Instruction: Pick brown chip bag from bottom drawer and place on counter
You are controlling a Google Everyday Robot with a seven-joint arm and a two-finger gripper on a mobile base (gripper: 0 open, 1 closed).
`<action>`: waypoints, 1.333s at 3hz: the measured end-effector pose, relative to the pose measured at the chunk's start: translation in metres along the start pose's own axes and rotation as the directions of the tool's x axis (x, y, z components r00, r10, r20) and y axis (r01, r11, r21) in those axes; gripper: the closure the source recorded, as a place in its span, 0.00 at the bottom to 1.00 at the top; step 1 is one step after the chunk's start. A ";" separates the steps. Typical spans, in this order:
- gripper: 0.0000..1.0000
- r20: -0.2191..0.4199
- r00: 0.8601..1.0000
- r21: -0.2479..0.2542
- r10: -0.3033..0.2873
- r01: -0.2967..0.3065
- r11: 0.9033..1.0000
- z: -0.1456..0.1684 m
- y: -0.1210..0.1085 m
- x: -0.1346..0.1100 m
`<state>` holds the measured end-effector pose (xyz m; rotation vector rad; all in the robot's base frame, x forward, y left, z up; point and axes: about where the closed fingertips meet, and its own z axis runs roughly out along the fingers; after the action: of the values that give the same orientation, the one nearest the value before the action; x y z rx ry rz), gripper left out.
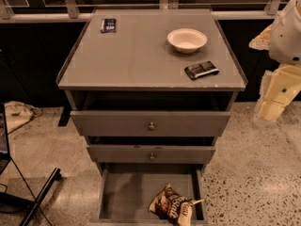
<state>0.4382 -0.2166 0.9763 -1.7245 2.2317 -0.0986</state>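
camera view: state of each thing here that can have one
deep grey bottom drawer: pulled open
crinkled dark-brown chip bag: lying in it, front right
white round bowl: upright, empty, on grey counter
two knobbed grey drawers: pushed further in
cream gripper: right of counter, clear of bag

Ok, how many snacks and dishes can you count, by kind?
Black packets: 2, on the counter
White bowl: 1, on the counter
Brown chip bag: 1, in the bottom drawer
Total: 4
The gripper hangs at the right edge, beside the counter.
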 end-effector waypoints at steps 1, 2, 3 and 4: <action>0.00 0.000 1.000 0.000 0.000 0.000 1.000 0.000 0.000 0.000; 0.00 0.047 0.998 0.004 0.050 -0.050 0.999 0.012 0.010 0.005; 0.00 0.158 0.962 -0.042 0.223 -0.219 0.975 0.052 0.042 0.024; 0.00 0.253 0.887 -0.101 0.386 -0.372 0.923 0.099 0.070 0.039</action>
<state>0.3928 -0.2209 0.8569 -1.2033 2.3267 0.2682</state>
